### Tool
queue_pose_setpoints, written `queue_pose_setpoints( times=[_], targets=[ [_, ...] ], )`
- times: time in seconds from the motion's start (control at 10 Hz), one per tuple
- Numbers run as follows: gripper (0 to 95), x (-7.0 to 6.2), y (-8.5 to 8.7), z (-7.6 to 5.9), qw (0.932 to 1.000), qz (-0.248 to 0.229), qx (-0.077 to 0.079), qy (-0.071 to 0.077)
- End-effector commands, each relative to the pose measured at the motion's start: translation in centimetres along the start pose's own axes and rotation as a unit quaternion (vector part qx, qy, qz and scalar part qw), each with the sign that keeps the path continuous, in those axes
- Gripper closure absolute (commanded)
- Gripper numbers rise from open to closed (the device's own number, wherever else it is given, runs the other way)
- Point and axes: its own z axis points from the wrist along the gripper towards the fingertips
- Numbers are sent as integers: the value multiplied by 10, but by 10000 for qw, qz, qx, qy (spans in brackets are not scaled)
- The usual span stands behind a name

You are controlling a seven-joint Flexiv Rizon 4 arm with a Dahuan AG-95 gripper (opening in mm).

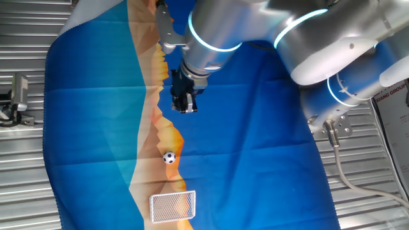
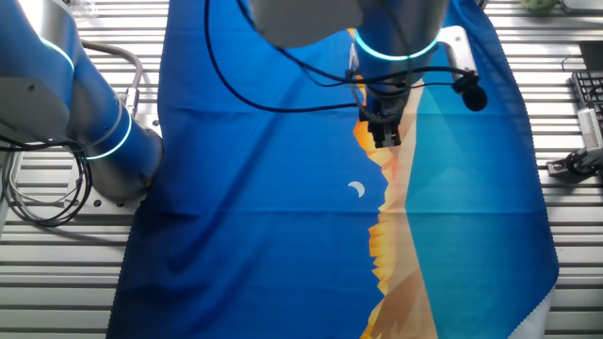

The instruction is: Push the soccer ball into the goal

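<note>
The soccer ball is a tiny white ball with black patches lying on the orange band of the blue printed cloth. The goal, a small white-framed mesh box, stands just past the ball near the cloth's edge. My gripper hangs above the cloth, apart from the ball, on the side away from the goal. Its dark fingers look pressed together and hold nothing. In the other fixed view the gripper points down over the orange band. The ball and the goal are hidden behind the arm or out of frame there.
A blue, teal and orange cloth covers the slatted metal table. The robot's base and cables stand beside the cloth. A metal fixture sits off the cloth's edge. A white crescent is printed on the cloth.
</note>
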Motion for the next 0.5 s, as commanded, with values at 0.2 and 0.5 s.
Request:
queue_pose_setpoints(
  times=[0.2, 0.5],
  targets=[
    [950, 1, 1, 7, 10000, 43, 62, -29],
    [950, -1, 4, 14, 9999, 79, 102, -66]
  ],
)
